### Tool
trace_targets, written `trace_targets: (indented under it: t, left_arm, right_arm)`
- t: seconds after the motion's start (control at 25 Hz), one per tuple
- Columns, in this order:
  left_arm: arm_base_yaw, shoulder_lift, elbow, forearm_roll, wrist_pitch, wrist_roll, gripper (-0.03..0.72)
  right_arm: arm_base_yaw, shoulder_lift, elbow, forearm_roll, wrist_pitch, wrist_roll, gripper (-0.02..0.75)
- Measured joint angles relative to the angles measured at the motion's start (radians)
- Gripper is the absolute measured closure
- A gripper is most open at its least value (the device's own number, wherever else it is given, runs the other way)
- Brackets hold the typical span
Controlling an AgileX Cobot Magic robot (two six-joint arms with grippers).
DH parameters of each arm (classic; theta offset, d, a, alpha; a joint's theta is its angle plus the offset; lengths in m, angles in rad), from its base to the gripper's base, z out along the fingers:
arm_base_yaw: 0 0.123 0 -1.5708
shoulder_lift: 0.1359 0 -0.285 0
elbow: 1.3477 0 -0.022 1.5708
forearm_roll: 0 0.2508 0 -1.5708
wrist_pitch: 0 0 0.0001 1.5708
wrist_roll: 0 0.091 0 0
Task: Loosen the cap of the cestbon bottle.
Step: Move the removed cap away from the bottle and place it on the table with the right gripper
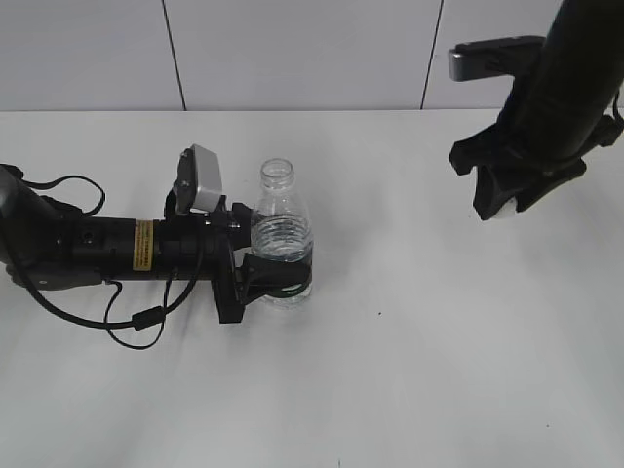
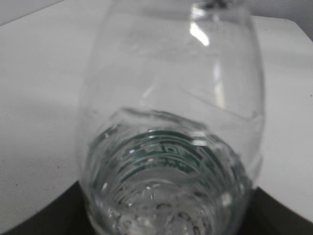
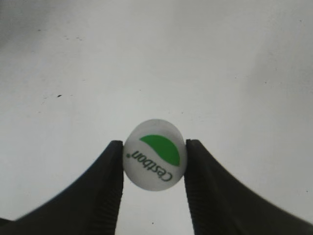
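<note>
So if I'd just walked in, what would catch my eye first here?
Probably the clear bottle standing left of centre on the white table with its neck open, clamped low down by the left gripper of a black arm lying along the table. Next, the right gripper, raised at upper right: its wrist view shows it pinching the white cap, green half-circle and "Cestbon" facing the camera, well away from the bottle.

Pretty plain setup here: a flat white worktop (image 1: 439, 370) fills most of the scene, matte, with a few tiny dark specks near the middle. Along the far edge there's a pale grey panelled wall (image 1: 292, 49), split by thin dark seams. Lighting is soft and even, shadows stay faint.
</note>
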Motion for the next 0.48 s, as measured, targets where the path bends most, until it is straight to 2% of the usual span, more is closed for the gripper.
trace_targets:
  t: [0.24,0.48]
  left_arm:
    - [0.0,0.0,0.0,0.0,-0.001,0.0,0.276]
    - [0.0,0.0,0.0,0.0,-0.001,0.0,0.276]
  right_arm:
    - [-0.026,0.0,0.146,0.006,-0.2,0.003,0.442]
    - [-0.026,0.058,0.203,0.008,-0.354,0.03,0.442]
